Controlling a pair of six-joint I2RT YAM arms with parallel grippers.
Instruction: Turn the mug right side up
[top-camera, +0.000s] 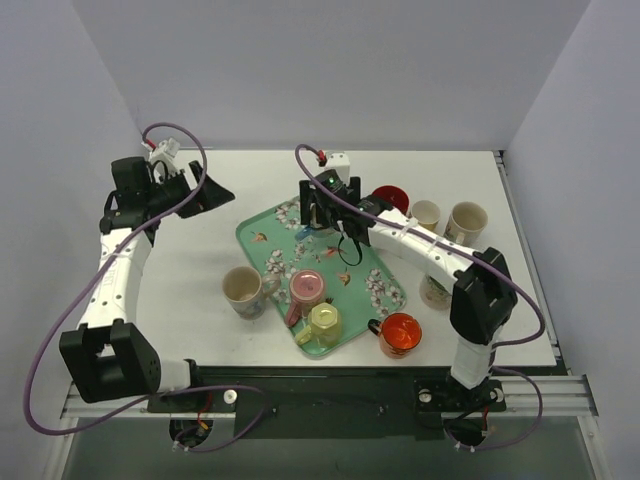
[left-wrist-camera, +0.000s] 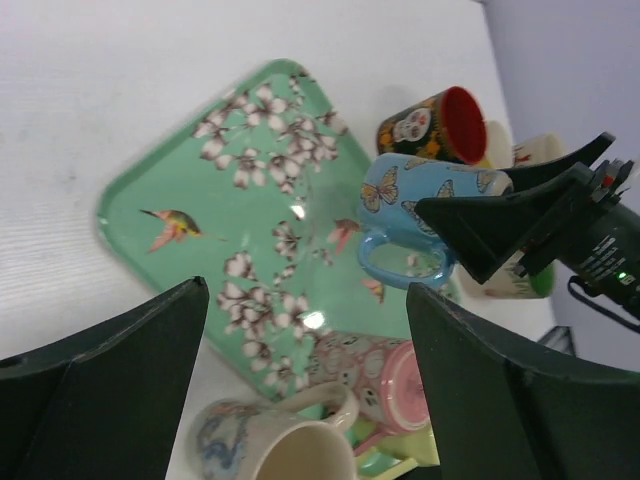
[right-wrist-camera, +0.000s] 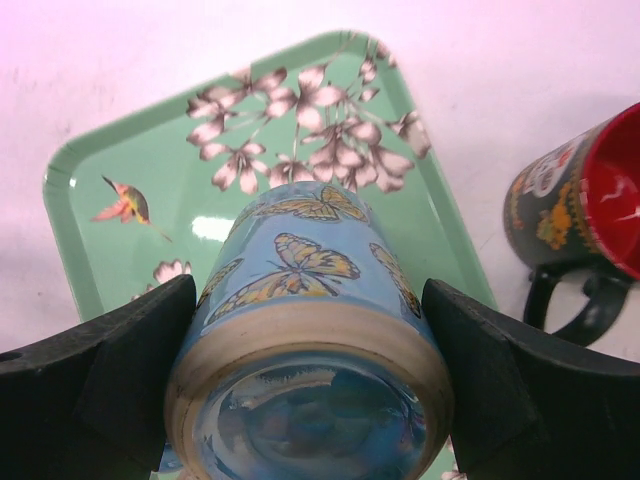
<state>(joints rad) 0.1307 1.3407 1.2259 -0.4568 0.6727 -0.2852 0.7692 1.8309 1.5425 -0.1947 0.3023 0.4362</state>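
Your right gripper (right-wrist-camera: 310, 345) is clamping the blue butterfly-printed ceramic mug (right-wrist-camera: 305, 300) between both fingers. The mug's base is facing the wrist camera and its mouth is pointing toward the green floral tray (right-wrist-camera: 75, 230) beneath. The left wrist view is showing the mug sideways, handle down. A black skull-painted mug with a red interior (right-wrist-camera: 580, 210) is sitting just beside the tray. A pink mug (top-camera: 307, 288) and a yellow-green mug (top-camera: 323, 323) are occupying its near end. Your left gripper (top-camera: 210, 192) is hovering wide open and empty at far left.
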